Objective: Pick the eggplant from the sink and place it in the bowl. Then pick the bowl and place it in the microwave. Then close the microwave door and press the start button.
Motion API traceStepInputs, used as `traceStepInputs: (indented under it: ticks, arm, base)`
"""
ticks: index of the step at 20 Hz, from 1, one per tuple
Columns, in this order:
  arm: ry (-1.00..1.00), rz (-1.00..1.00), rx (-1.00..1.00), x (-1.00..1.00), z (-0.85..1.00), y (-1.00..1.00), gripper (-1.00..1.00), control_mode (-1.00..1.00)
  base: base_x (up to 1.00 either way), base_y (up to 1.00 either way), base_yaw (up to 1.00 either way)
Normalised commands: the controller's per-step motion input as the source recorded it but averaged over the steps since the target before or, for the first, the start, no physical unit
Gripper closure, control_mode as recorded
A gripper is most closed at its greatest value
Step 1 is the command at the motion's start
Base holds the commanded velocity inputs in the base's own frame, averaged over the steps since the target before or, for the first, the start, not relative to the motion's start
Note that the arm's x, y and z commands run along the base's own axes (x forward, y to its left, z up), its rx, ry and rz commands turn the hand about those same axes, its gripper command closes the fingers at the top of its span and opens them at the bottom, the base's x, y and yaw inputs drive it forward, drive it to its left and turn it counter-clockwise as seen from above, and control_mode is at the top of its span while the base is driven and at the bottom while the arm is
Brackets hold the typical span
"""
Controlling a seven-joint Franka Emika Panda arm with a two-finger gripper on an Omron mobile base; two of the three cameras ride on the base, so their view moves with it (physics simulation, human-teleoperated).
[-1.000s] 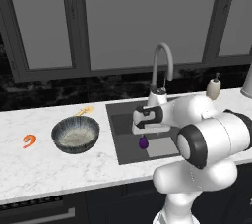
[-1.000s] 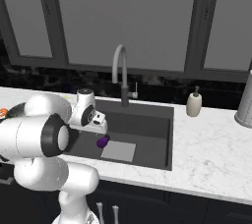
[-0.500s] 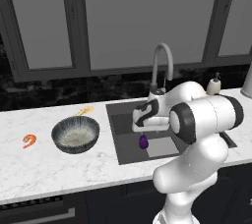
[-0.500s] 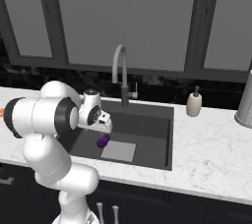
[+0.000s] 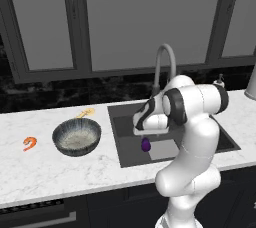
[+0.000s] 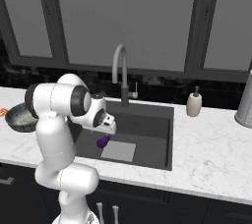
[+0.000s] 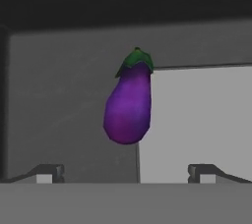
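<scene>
Two risks I see from here, both my own judgement. Coming down into the sink, the bent white arm sits close to the faucet and could knock it. Lower, the eggplant is glossy and rounded, lying half off the lighter patch, so a fingertip landing on its flank may roll it away. My end effector hangs over it, spread wide and empty, elbow folded above the basin. On the worktop to the left waits the bowl, with an orange shrimp beyond it.
</scene>
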Motion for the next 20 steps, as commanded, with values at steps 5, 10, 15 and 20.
traceStepInputs:
  ticks: [5, 10, 15, 20]
  arm:
    - [0.0, 0.0, 0.0, 0.38, -0.49, 0.0, -1.0, -1.0]
    - [0.0, -0.01, 0.0, 0.22, -0.43, 0.0, -1.0, -1.0]
    - [0.05, -0.05, 0.0, 0.0, -0.16, 0.0, -1.0, -1.0]
    - [0.05, -0.05, 0.0, 0.0, -0.18, 0.0, -1.0, -1.0]
  base:
    - [0.0, 0.0, 0.0]
    - [0.0, 0.0, 0.0]
    - [0.0, 0.0, 0.0]
    - [0.0, 0.0, 0.0]
